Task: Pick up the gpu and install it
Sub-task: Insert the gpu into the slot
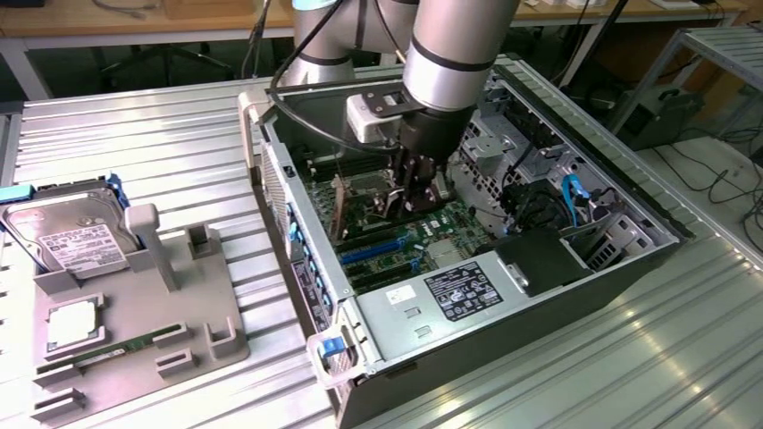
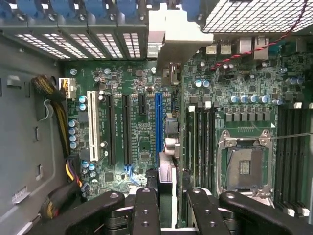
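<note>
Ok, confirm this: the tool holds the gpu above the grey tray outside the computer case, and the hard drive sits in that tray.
Wrong in one place: the tool holds the gpu inside the computer case, above the motherboard, not above the grey tray. The exterior view shows this. The hard drive does sit in that tray.
</note>
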Tool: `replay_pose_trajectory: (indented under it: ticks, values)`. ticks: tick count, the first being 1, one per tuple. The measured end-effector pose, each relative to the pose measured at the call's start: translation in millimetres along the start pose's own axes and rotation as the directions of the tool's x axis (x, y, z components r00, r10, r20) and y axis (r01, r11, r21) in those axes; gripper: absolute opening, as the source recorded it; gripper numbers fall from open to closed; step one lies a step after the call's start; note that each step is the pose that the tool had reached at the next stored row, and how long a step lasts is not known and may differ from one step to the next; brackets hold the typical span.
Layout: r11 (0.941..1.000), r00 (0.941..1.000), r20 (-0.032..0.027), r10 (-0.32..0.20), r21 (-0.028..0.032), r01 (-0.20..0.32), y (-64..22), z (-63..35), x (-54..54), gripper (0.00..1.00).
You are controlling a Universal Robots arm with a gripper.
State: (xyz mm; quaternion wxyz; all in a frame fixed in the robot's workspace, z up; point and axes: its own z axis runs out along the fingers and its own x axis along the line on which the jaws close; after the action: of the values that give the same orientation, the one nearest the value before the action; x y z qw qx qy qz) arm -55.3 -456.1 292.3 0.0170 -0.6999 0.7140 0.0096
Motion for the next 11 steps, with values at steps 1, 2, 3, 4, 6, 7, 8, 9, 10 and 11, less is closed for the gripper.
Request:
replay_pose_trajectory:
  ticks: [1,2,3,4,6,7,8,9,10,11]
  values:
    - [1.0,1.0,0.0001,0.0,-0.0003,0.0,0.2,1.2,0.6,0.27]
    - [1.0,1.0,0.0,0.0,-0.0011,0.0,0.6,2.5,1.4,0.27]
    - [1.0,1.0,-0.0001,0.0,-0.002,0.0,1.2,4.1,3.1,0.27]
    - [1.0,1.0,0.0,-0.001,-0.0024,0.001,1.7,5.2,4.8,0.27]
    - [1.0,1.0,0.0003,-0.002,-0.0026,0.002,4.4,7.5,6.6,0.27]
    - [1.0,1.0,0.0003,-0.002,-0.0026,0.002,5.6,8.6,6.9,0.27]
    - [1.0,1.0,0.0002,-0.002,-0.0027,0.002,6.5,9.9,7.1,0.27]
    - [1.0,1.0,0.0002,-0.002,-0.0027,0.002,7.2,11.2,7.2,0.27]
    - [1.0,1.0,0.0002,-0.002,-0.0028,0.002,8.3,12.3,7.3,0.27]
    - [1.0,1.0,0.0005,-0.003,-0.0028,0.003,9.7,13.3,7.3,0.27]
